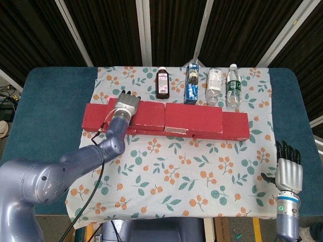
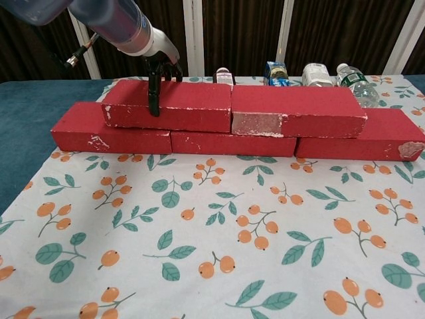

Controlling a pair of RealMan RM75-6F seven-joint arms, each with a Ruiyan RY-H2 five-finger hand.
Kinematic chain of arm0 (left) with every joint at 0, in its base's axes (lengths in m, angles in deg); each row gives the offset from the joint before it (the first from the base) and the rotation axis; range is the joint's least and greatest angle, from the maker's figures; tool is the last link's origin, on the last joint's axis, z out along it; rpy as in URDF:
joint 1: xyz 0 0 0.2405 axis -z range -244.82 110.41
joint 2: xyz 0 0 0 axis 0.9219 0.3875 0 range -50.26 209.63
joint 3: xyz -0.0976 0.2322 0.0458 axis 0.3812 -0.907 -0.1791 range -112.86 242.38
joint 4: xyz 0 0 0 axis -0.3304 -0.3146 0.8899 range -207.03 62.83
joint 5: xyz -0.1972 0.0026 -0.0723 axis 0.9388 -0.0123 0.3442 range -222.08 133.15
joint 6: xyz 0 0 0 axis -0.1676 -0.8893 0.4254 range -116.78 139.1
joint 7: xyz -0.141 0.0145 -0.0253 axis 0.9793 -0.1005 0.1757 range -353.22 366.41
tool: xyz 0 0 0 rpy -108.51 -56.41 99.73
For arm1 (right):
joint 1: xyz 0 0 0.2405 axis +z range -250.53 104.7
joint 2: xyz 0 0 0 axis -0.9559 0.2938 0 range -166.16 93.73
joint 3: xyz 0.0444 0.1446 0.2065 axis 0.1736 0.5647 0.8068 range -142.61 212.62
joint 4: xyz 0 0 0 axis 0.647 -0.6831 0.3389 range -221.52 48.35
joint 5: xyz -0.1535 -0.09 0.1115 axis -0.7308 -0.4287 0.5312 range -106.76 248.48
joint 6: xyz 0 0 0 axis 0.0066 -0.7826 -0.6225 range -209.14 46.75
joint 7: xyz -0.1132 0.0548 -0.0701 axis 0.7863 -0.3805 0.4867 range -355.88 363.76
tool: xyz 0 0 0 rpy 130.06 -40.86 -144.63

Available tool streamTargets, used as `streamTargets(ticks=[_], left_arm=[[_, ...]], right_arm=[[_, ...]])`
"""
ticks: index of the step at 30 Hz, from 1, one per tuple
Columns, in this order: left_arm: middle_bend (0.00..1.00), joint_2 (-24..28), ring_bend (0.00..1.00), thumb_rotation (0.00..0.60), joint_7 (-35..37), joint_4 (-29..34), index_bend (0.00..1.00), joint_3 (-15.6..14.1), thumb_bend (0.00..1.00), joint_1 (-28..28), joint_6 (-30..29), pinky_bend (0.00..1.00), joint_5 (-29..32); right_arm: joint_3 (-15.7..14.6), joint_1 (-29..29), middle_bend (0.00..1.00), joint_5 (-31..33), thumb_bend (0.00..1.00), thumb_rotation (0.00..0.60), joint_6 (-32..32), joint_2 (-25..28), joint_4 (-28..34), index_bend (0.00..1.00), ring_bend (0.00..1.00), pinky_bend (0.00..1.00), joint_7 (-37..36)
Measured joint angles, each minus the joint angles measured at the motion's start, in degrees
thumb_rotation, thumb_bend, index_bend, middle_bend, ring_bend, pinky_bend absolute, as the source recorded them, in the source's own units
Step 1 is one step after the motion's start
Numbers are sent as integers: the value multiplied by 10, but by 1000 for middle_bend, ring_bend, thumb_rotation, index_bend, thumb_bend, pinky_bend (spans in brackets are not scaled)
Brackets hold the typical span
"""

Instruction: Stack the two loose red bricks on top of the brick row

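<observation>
Your left hand (image 1: 125,105) grips the upper left red brick (image 2: 179,105), which sits on the brick row (image 2: 232,141) with its end touching the upper right red brick (image 2: 299,109). Your right hand (image 1: 288,169) hangs released, fingers apart, near the counter's corner. Behind the row stand a brown syrup bottle (image 1: 162,83), a blue carton (image 1: 191,83) and two clear water bottles (image 1: 222,86), their fill impossible to judge.

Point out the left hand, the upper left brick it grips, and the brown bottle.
left hand (image 1: 125,104), head view, back of the hand.
upper left brick (image 2: 192,106), chest view, front face.
brown bottle (image 1: 162,84), head view, label.
</observation>
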Motion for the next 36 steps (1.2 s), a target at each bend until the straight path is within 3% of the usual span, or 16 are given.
streamTargets(ticks=[30, 36], left_arm=[[335, -15, 39, 600, -88, -19, 258, 63, 15, -30, -33, 50, 21], [304, -16, 26, 600, -100, -21, 210, 80, 15, -38, -38, 50, 17]], right_arm=[[0, 0, 0, 2, 150, 600, -2, 1, 1, 0, 0, 0, -1], [0, 0, 0, 2, 150, 600, -3, 1, 1, 0, 0, 0, -1]])
